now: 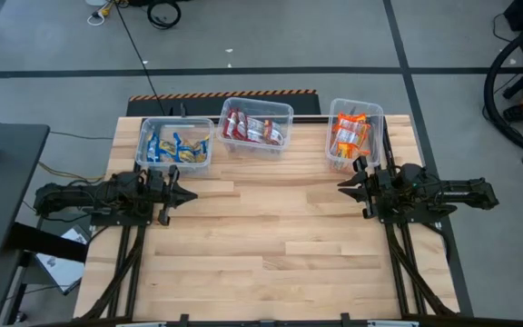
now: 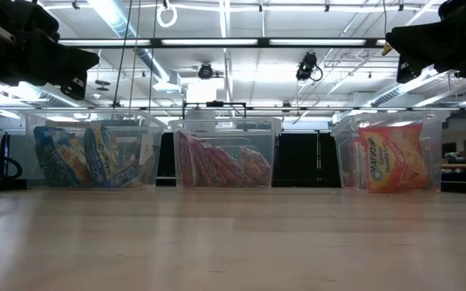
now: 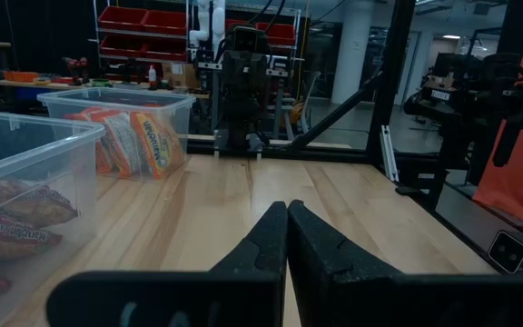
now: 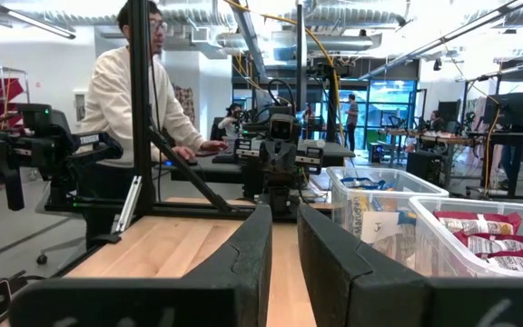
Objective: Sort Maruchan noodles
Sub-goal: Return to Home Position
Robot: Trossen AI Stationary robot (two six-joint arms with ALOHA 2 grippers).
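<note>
Three clear tubs stand in a row along the far edge of the counter (image 1: 271, 241), and all the Maruchan noodles visible sit inside them, sorted by colour. The left tub (image 1: 143, 136) holds the blue-yellow packets (image 1: 178, 148), the middle tub (image 1: 258, 104) the dark red-silver packets (image 1: 254, 130), and the right tub (image 1: 357, 104) the orange-yellow packets (image 1: 351, 136).

From counter height, the front orange-yellow packet stands on end against the tub's near wall. Its long axis is upright and its printed face is turned toward the counter's near side, with the brand name running vertically. The dark red-silver packets lean on one another, their long axes tilted. The blue-yellow packets also stand on edge, packed together at differing tilts.

Both arms hover above the counter on the near side of the tubs, pointing inward at each other, and neither carries anything. The left pincer (image 3: 287, 207) hangs near the left tub with its fingers pressed together, tip to tip. The right pincer (image 4: 281, 211) hangs just beside the right tub's near corner, its fingers a narrow gap apart. Beyond the counter's left side, a person (image 4: 125, 82) in a pale top stands at a workstation.
</note>
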